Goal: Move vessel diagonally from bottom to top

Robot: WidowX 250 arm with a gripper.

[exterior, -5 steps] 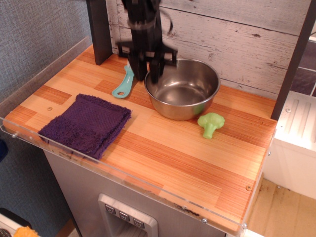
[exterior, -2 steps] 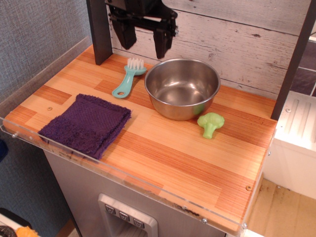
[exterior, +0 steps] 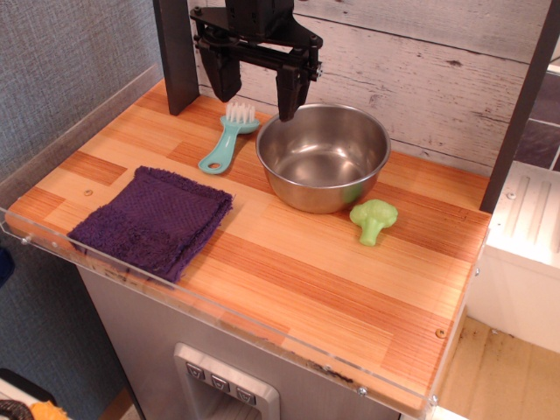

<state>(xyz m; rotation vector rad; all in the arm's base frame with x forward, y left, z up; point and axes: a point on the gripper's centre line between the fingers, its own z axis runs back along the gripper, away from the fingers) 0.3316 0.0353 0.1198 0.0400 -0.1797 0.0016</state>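
The vessel (exterior: 323, 156), a large shiny steel bowl with a rolled rim, stands upright and empty at the back middle of the wooden counter (exterior: 289, 262). My gripper (exterior: 256, 94) hangs above the counter just left of and behind the bowl's rim. Its two black fingers are spread wide and hold nothing. The right finger (exterior: 289, 98) hovers over the bowl's far-left rim; the left finger (exterior: 224, 80) is above the brush.
A teal brush (exterior: 226, 140) lies left of the bowl. A folded purple cloth (exterior: 154, 220) lies at the front left. A green toy broccoli (exterior: 373, 219) lies right of the bowl. A clear plastic rail edges the counter; a plank wall stands behind.
A second ago my gripper was low at the bowl's left rim with fingers close together. It has let go, risen and opened wide. The bowl has not moved.
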